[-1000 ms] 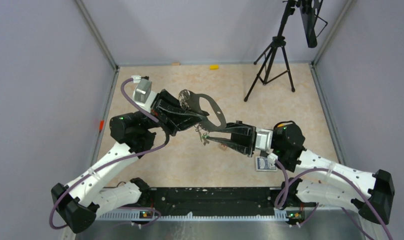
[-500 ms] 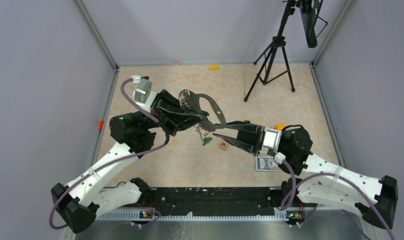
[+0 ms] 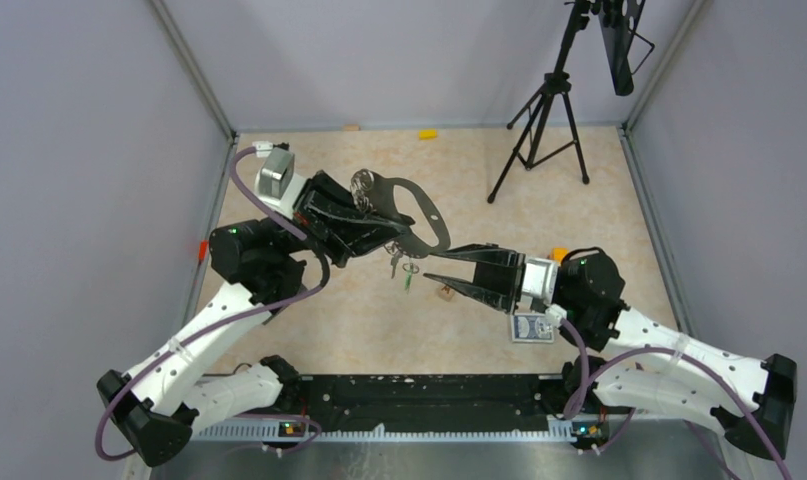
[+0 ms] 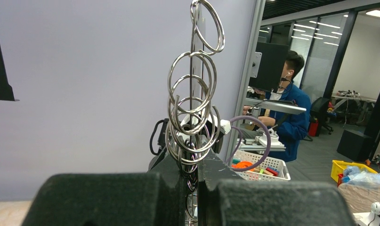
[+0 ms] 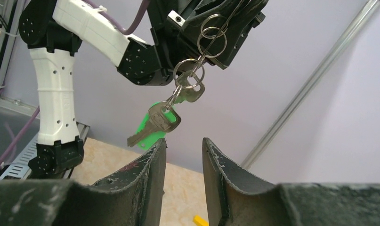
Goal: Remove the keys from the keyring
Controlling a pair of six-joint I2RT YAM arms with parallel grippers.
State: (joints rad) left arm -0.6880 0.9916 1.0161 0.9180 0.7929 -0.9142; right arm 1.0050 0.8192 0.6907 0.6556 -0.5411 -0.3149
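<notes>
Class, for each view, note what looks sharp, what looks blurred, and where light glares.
Top external: even light, soft shadows, keys tiny. Left wrist: wire rings crisp with glints, left claw dark and soft, ceiling lights glaring. Right wrist: keys sharp against the pale wall, right claw slightly soft.

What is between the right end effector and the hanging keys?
Nothing: in the right wrist view, only open air separates the right end effector from the keys.
</notes>
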